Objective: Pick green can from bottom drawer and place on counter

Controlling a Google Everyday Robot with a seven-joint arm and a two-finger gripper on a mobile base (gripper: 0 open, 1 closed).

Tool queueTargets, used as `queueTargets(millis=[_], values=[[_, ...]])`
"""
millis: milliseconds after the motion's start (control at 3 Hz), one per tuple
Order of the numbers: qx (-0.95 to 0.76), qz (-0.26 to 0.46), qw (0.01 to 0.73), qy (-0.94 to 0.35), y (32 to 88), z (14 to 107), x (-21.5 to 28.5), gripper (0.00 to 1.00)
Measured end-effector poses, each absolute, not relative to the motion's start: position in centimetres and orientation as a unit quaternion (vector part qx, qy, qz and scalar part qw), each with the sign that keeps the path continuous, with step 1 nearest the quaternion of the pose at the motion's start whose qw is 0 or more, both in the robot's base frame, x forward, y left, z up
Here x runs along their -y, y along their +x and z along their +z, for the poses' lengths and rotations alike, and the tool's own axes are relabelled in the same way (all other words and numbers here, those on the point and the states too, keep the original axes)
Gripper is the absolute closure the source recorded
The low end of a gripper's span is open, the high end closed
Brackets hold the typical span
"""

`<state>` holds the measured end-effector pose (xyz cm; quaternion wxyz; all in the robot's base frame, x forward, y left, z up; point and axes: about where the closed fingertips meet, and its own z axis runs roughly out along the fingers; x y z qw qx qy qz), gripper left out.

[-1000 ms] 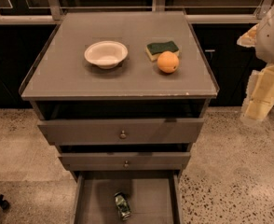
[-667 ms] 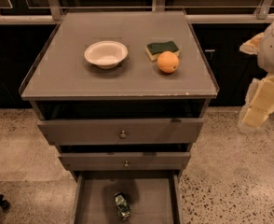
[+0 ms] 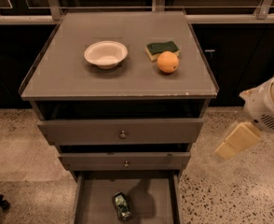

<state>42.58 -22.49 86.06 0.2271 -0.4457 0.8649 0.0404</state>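
Speckled terrazzo floor [image 3: 16, 139], dark cabinetry behind; a grey-brown three-drawer cabinet stands centre frame. Counter [image 3: 58, 78] carries a white bowl [image 3: 106, 54], a dark green sponge [image 3: 162, 47] and an orange [image 3: 167, 62] that touches the sponge's front edge. Its front strip looks the likeliest set-down spot. Bottom drawer [image 3: 151, 199] is pulled well out; the two knobbed drawers above stand only slightly out. Green can [image 3: 122, 206] lies on the drawer floor, left of middle, apparently on its side with its long axis roughly front to back, apart from the side walls. Gripper [image 3: 234, 143] hangs off to the right of the cabinet, about level with the top drawer and well apart from the can. It carries nothing; it is fully open. Judgement: thin metal, light, stiff but dentable under a hard squeeze, smooth, prone to roll or slip. Best hold seems to be from above, across the round body at mid-length, square to the axis. The drawer fronts above crowd the back of the tray.
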Motion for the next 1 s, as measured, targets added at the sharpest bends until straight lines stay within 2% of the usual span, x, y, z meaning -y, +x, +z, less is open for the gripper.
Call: queueTargets(millis=[333,1000], values=[[-0.865,0.028,0.252,-0.433,43.8,85.7,22.6,0.0],[-0.877,0.034,0.267,-0.398,42.8,83.8,22.6,0.0]])
